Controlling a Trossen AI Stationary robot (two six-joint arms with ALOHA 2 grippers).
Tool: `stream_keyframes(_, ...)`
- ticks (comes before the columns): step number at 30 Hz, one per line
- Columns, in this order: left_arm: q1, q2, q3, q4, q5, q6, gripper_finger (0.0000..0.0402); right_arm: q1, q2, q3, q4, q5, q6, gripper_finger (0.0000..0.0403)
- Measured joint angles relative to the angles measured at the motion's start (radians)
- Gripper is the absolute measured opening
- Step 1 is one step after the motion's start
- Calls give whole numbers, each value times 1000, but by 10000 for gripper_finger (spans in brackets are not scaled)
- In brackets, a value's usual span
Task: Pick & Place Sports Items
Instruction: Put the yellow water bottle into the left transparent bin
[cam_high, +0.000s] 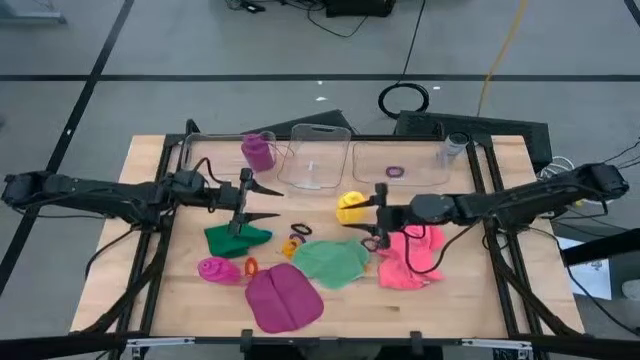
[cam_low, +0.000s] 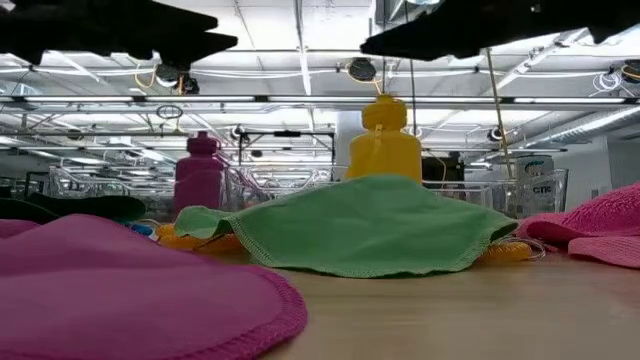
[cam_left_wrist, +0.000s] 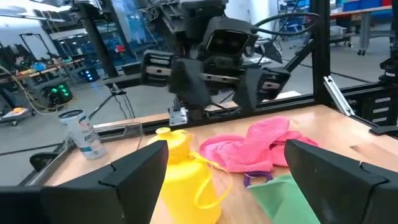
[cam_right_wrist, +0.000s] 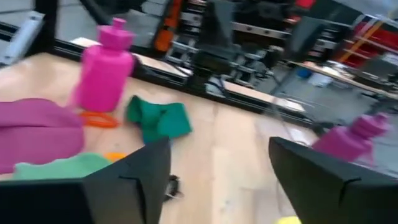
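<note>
A yellow bottle (cam_high: 350, 207) stands upright mid-table, just off the fingertips of my right gripper (cam_high: 363, 218), which is open and holds nothing (cam_right_wrist: 217, 152). My left gripper (cam_high: 268, 200) hovers open above a dark green cloth (cam_high: 238, 238). A pink cloth (cam_high: 410, 256), a light green cloth (cam_high: 330, 262) and a magenta cloth (cam_high: 283, 298) lie on the table. A magenta bottle (cam_high: 217, 270) lies on its side beside an orange ring (cam_high: 251, 266). More small rings (cam_high: 297, 236) lie mid-table. A purple bottle (cam_high: 258, 151) stands in a far bin.
Clear plastic bins (cam_high: 318, 160) line the table's far edge. The right one holds a purple ring (cam_high: 394, 171). A small white printed can stands at the far right. Bare wood shows along the near edge at left and right.
</note>
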Motion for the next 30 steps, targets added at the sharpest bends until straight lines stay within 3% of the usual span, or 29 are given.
stream_keyframes(5, 0, 0, 0, 0, 0, -7, 269, -9, 0, 0, -1, 83, -1, 257)
stream_keyframes(15, 0, 0, 0, -6, 1, -11, 269, -75, 0, 0, -40, 85, 68, 327)
stream_keyframes(30, 0, 0, 0, -6, 2, -14, 269, -124, 4, -1, -98, 78, 202, 346)
